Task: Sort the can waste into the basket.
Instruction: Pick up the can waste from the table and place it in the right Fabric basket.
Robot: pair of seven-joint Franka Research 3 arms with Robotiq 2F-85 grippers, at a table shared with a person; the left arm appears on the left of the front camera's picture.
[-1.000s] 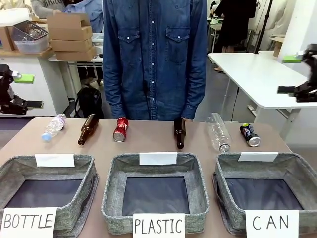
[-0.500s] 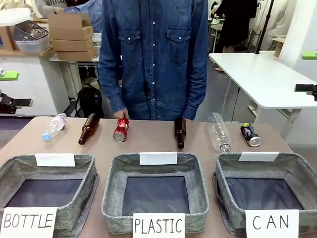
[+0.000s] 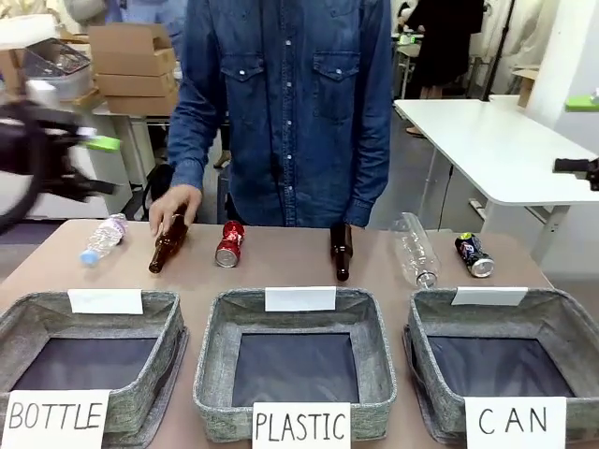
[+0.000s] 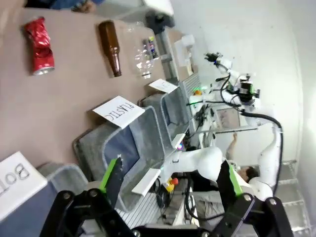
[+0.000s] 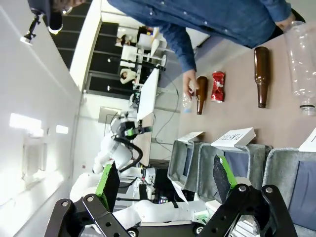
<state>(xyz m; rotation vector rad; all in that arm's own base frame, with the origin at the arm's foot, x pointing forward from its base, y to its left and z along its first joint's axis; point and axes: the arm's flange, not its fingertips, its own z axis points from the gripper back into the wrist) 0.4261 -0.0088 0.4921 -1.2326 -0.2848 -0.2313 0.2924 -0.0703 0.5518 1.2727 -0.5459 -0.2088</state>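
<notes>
Across the table lie the two cans: a crushed red can (image 3: 228,243) at centre left and a dark can (image 3: 473,253) at far right. The grey CAN basket (image 3: 562,313) stands at the near right, just in front of the dark can. My left gripper (image 3: 94,166) hangs blurred and open above the table's far left corner. At the picture's right edge, off the table, my right gripper (image 3: 580,134) stands open. The left wrist view shows the open left gripper (image 4: 172,177) and the red can (image 4: 38,45). The right wrist view has the open right gripper (image 5: 167,178), with the red can (image 5: 217,86) far beyond it.
A person in a denim shirt stands at the far side, one hand (image 3: 173,208) on a brown bottle (image 3: 167,245). Another brown bottle (image 3: 340,251), a clear bottle (image 3: 413,249) and a small plastic bottle (image 3: 101,238) lie in the same row. Baskets signed BOTTLE (image 3: 140,309) and PLASTIC (image 3: 211,355) stand near.
The person's hand has come down onto the left brown bottle. My left arm has swung quickly rightward, now blurred. The right gripper has drawn back to the picture's edge.
</notes>
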